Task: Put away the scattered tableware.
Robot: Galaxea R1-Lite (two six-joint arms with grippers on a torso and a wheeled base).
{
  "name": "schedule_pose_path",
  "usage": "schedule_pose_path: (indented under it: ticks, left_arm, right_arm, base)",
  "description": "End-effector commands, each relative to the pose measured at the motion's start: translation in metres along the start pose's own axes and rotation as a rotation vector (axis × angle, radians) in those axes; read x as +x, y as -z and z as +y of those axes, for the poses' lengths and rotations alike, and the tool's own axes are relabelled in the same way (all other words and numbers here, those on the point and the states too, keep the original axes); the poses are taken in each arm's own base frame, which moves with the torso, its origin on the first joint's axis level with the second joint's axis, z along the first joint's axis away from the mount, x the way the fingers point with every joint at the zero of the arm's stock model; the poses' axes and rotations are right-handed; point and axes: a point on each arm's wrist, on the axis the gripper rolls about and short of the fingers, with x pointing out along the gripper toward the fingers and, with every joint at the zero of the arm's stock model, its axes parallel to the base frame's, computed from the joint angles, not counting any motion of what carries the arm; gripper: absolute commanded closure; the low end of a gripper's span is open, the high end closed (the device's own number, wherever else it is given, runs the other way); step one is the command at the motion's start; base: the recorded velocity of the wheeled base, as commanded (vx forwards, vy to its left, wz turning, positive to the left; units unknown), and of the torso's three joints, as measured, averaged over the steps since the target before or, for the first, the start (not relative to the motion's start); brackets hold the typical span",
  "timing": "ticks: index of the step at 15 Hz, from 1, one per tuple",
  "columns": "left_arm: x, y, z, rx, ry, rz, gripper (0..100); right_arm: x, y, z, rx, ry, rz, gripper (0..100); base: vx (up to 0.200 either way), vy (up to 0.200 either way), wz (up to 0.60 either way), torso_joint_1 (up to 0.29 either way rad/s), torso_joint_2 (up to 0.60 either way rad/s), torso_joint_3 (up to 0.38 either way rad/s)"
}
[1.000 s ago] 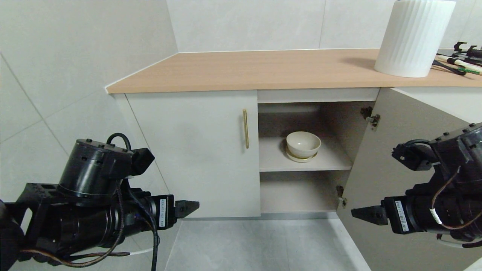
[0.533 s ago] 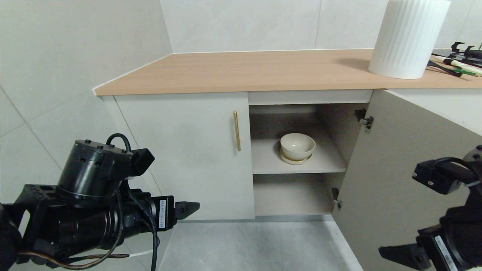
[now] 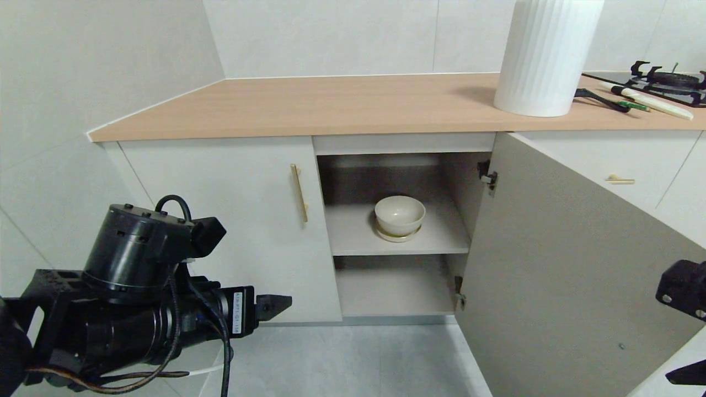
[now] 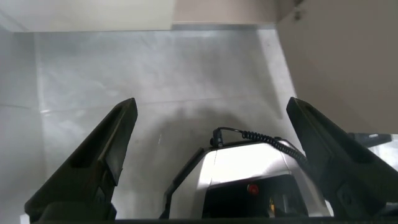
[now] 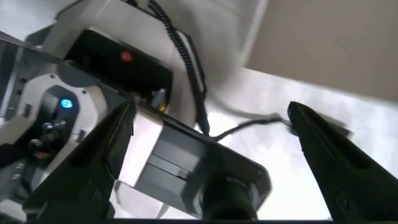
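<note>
A cream bowl [image 3: 400,214] sits on a small plate [image 3: 396,236] on the middle shelf [image 3: 436,240] of the cabinet, whose right door [image 3: 551,264] stands wide open. My left gripper [image 3: 274,305] hangs low at the left, in front of the closed left door and well short of the shelf. The left wrist view has this gripper [image 4: 211,109] open above the grey floor, with nothing between its fingers. My right gripper [image 3: 685,374] is at the bottom right corner, outside the open door. In the right wrist view it [image 5: 211,112] is open and holds nothing.
A tall white ribbed container [image 3: 543,55] stands on the wooden countertop [image 3: 331,105]. Beside it lie some long utensils [image 3: 629,99] and a black stove grate [image 3: 667,80]. The closed left door carries a gold handle [image 3: 299,193]. The lower shelf [image 3: 391,289] is bare.
The head camera has swung to the right, so the cabinet sits further left in the picture. My right arm has moved out to the right edge. The left arm has moved sideways.
</note>
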Motion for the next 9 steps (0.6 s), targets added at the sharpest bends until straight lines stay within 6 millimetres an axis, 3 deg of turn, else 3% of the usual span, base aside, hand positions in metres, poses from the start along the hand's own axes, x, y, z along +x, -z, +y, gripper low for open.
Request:
schedule_pose_path:
  ticks: [1, 3, 9]
  left_arm:
    - [0.001, 0.001, 0.0, 0.0, -0.002, 0.005, 0]
    - [0.002, 0.001, 0.0, -0.001, -0.003, 0.006, 0]
    - [0.002, 0.001, 0.0, -0.001, -0.002, 0.008, 0]
  right_arm:
    - [-0.011, 0.005, -0.003, 0.001, 0.009, -0.013, 0]
    - [-0.034, 0.01, -0.007, -0.004, 0.003, 0.02, 0]
    - [-0.058, 0.01, -0.021, 0.1, 0.099, -0.15, 0]
  base:
    - [0.0, 0.0, 0.0, 0.0, 0.0, 0.0]
    - [0.0, 0.0, 0.0, 0.0, 0.0, 0.0]
    - [0.0, 0.0, 0.0, 0.0, 0.0, 0.0]
